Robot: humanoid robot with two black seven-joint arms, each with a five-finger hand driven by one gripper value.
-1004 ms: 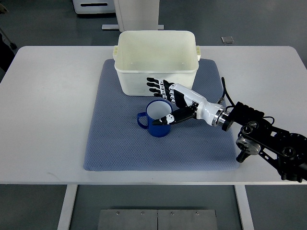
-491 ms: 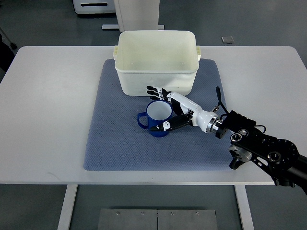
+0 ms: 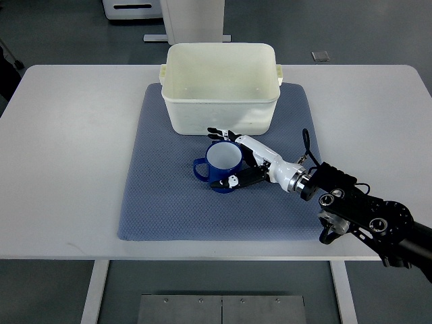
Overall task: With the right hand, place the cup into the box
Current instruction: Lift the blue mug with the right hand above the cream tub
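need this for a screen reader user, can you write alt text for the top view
The robot's right hand wraps its fingers and thumb around a blue cup standing upright on a blue-grey mat, just in front of an empty cream box. The mat and box sit on a white table; the left arm is out of view.

Right robot hand [image 3: 237, 156] cups blue cup [image 3: 221, 166] on mat [image 3: 155, 196], beside box [image 3: 221, 86].

White table [image 3: 81, 121] on a grey-blue floor [image 3: 54, 34], white cabinet base [image 3: 131, 9] beyond.
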